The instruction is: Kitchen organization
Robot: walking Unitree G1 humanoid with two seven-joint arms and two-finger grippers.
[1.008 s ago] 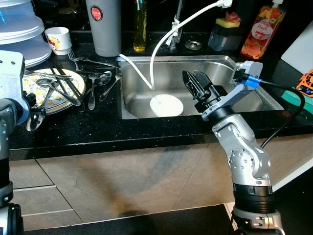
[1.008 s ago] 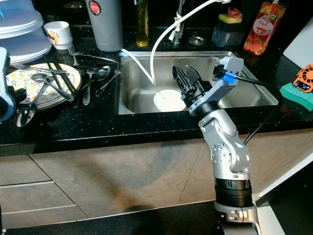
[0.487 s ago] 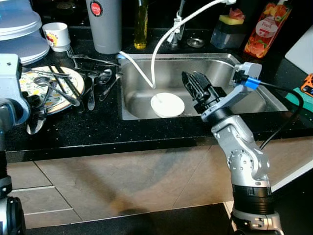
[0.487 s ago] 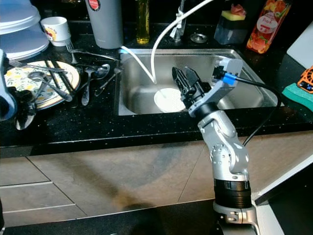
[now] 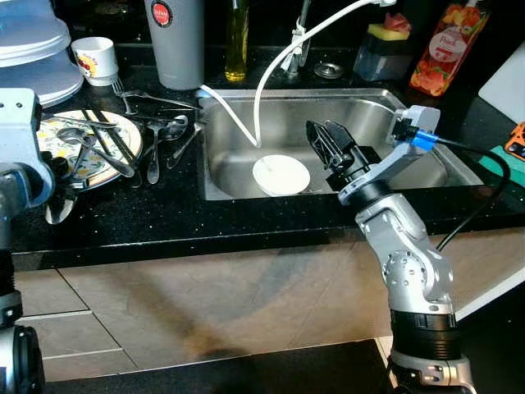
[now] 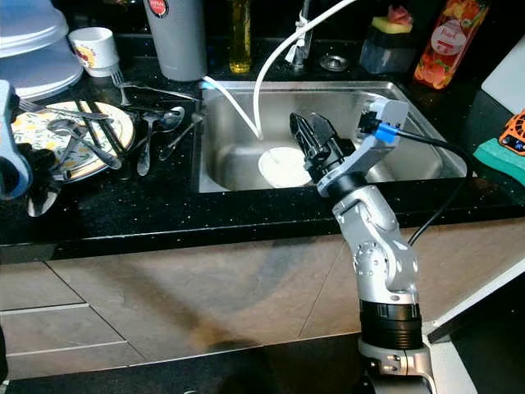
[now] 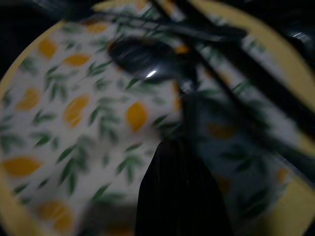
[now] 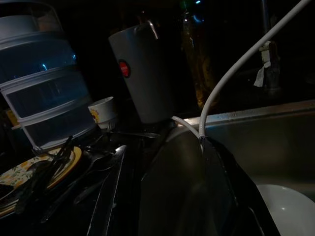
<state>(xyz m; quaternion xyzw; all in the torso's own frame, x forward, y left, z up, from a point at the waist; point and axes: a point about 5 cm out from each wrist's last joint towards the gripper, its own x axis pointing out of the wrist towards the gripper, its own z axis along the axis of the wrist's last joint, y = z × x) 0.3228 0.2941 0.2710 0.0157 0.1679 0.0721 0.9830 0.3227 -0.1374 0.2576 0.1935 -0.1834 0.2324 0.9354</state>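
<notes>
Both arms bent; right gripper (image 5: 326, 141) over sink (image 5: 377, 111); left gripper (image 7: 179, 196) above plate (image 7: 59, 113).

White bowl in sink, lemon-patterned plate (image 5: 57, 138) bearing cutlery

Right pincer (image 5: 328, 139) shifts slightly farther over sink (image 5: 385, 111), beside white bowl (image 5: 281, 175) (shift small). Whole scene sits higher in frame than a second ago: head camera tilts, objects on worktop (image 5: 123, 213) unmoved.
</notes>
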